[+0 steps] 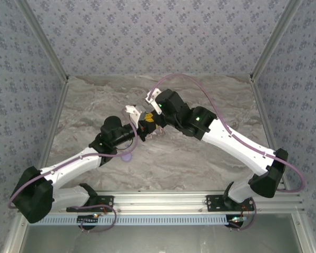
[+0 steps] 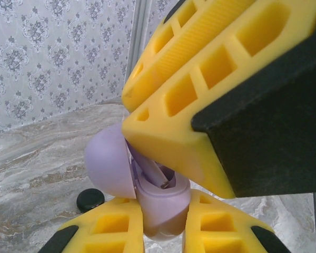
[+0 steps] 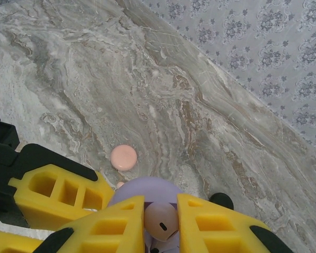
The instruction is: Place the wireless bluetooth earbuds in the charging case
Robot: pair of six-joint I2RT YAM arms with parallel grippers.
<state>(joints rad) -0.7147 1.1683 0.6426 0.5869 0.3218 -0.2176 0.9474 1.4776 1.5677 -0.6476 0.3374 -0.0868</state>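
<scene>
Pinching the light, slippery earbud (image 3: 160,224) by its stubby sides, the right gripper (image 3: 160,206) was clamped shut on it; the left gripper (image 2: 160,211) was clamped on the case (image 2: 168,192).

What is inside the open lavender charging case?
One pale pink earbud shows in the charging case, between the right gripper jaws. Those yellow jaws cover part of the rest of the cavity.
</scene>
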